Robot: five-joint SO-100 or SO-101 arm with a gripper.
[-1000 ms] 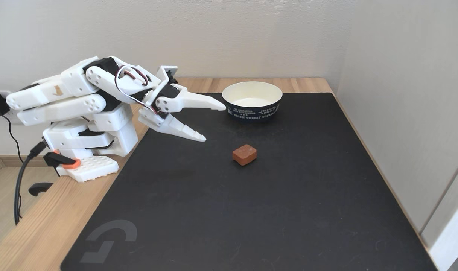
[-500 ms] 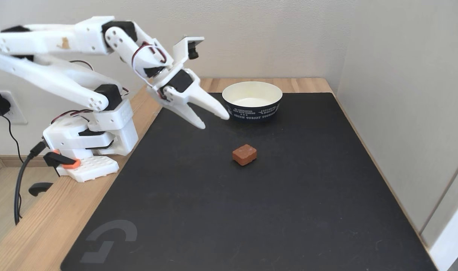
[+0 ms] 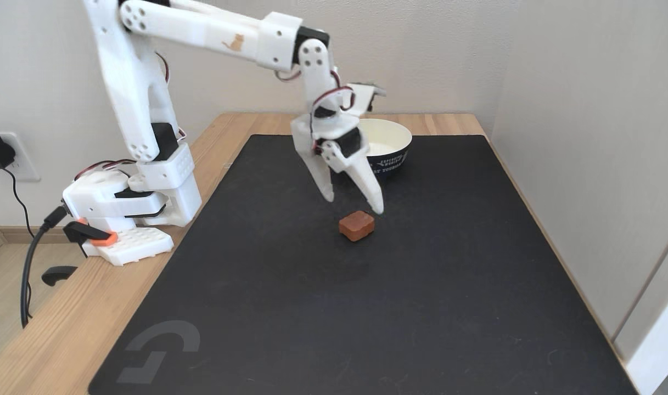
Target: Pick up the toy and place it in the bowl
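Note:
In the fixed view the toy (image 3: pixel 357 225), a small reddish-brown rounded block, lies on the black mat near its middle. My white gripper (image 3: pixel 354 204) hangs open just above and behind it, fingers pointing down, nothing between them. The right fingertip (image 3: pixel 377 207) ends close over the toy's far right corner, apart from it. The bowl (image 3: pixel 388 148), cream inside and navy outside with white lettering, stands at the mat's far edge; my wrist covers its left part.
A black mat (image 3: pixel 399 307) covers most of the wooden table (image 3: pixel 65 329). The arm's base (image 3: pixel 130 214) sits at the left with cables hanging off the edge. A wall (image 3: pixel 586 164) runs close along the right side.
The arm has risen from its folded pose and swung right and forward. The gripper turned from pointing sideways to pointing down over the toy. Toy and bowl have not moved.

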